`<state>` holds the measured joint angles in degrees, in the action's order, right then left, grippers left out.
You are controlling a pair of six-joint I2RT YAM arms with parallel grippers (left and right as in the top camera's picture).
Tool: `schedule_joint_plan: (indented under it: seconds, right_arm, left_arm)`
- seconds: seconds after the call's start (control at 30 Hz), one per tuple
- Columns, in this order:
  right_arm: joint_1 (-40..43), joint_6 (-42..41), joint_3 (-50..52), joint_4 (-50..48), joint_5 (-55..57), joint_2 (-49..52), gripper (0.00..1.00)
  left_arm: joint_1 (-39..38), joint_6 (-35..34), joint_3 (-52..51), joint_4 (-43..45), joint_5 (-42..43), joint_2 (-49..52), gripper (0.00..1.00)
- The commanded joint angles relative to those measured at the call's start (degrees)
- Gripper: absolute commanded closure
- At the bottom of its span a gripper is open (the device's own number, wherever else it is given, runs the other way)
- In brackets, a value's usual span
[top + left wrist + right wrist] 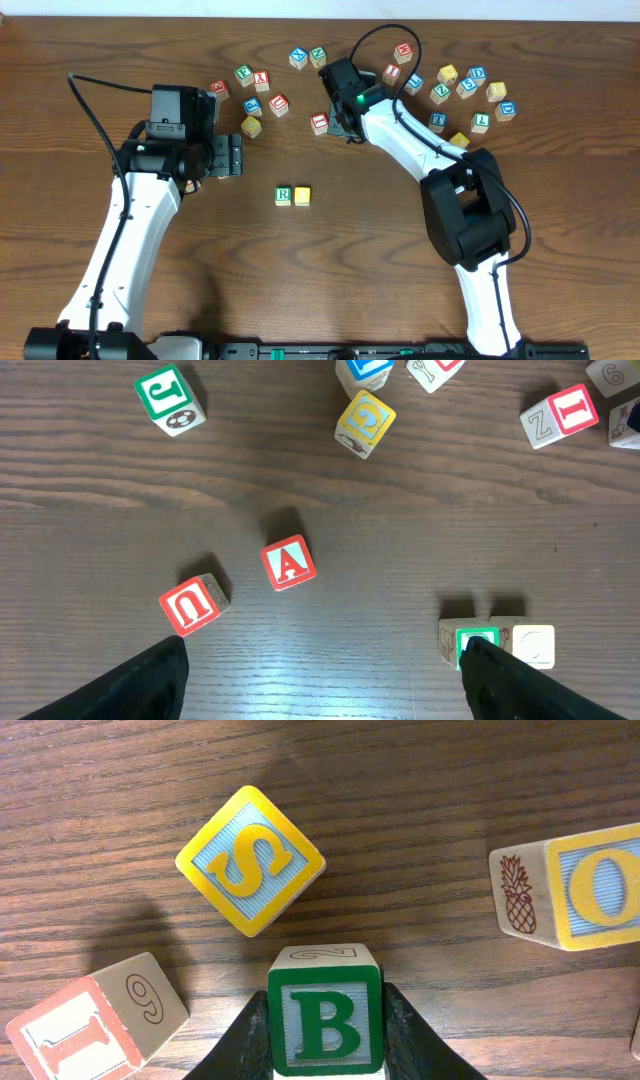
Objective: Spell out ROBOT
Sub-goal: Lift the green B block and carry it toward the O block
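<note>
The right claw (325, 998) is clenched on the B block (325, 1028). This block has a green letter. It sits tight between the two black fingers (255, 1040). It is in the far half of the table (330, 270), about halfway between the left and right edges. I cannot tell if the block rests on the wood or is lifted a little.

Just past it lies an S block (250, 860) with a yellow rim. It is turned like a diamond and does not touch the B block. On the claw's left lies an I block (90, 1020) with a red letter, near but apart.

The left claw (232, 157) is spread wide with nothing between its fingers. It hangs over the left half of the table. Below it lie a red A block (288, 562) and a red U block (190, 605), near each other but not touching.

The R block (283, 196) sits near the middle of the table. A yellow block (302, 196) touches its right side, so the two make a short row.

The other blocks (468, 88) lie scattered along the far edge, most of them toward the far right corner.
</note>
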<state>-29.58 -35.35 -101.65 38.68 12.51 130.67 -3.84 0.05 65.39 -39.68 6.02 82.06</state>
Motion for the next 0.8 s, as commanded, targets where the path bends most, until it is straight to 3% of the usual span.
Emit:
schedule_joint_plan:
  seconds: [0.0,0.77]
  right_arm:
    - [0.02,0.26,-1.05,-0.04,0.87,0.13,0.77]
    - [-0.11,2.86,-1.11,5.92,2.6,-13.9,0.77]
  left_arm:
    - [0.28,0.59,0.31,-0.17,-0.7,-0.61,0.14]
    - [0.28,0.57,0.31,-0.17,-0.68,-0.61,0.14]
